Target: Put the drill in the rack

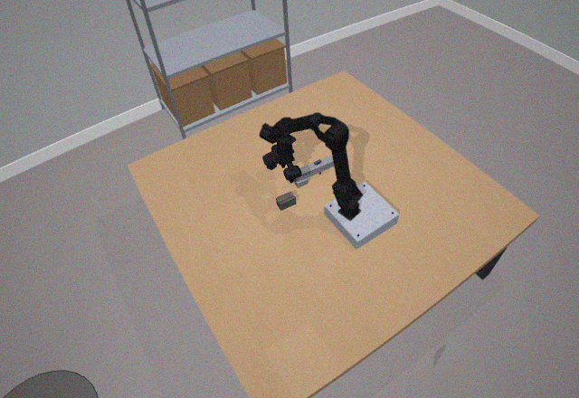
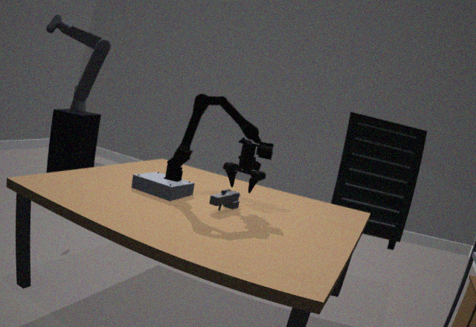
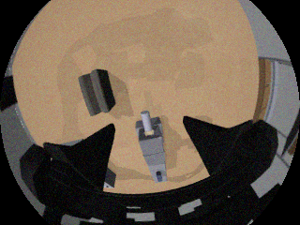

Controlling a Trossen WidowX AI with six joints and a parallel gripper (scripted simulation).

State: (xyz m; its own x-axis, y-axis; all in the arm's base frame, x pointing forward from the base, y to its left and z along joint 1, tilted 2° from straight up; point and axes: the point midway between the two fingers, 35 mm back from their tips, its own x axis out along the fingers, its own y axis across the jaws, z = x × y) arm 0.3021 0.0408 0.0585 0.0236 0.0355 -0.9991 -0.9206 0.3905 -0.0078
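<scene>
Claw, just the one, is hanging point-down with its two fingers spread wide apart and nothing between them. One grey holder is sitting below, and one pale drill is sticking out of its end, showing between the fingertips in the wrist view but lower, not gripped. One dark blue key is showing toward the holder's other end; can't tell if it's pressed down. One dark grooved rack is lying off to one side of the holder, with bare wood showing between them. One arm base is standing near too. Tabletop edges are running well away from the claw, so sideways room is looking decent. Farther off, three boxes are filling a low shelf, and one other arm is standing on a black pedestal.
</scene>
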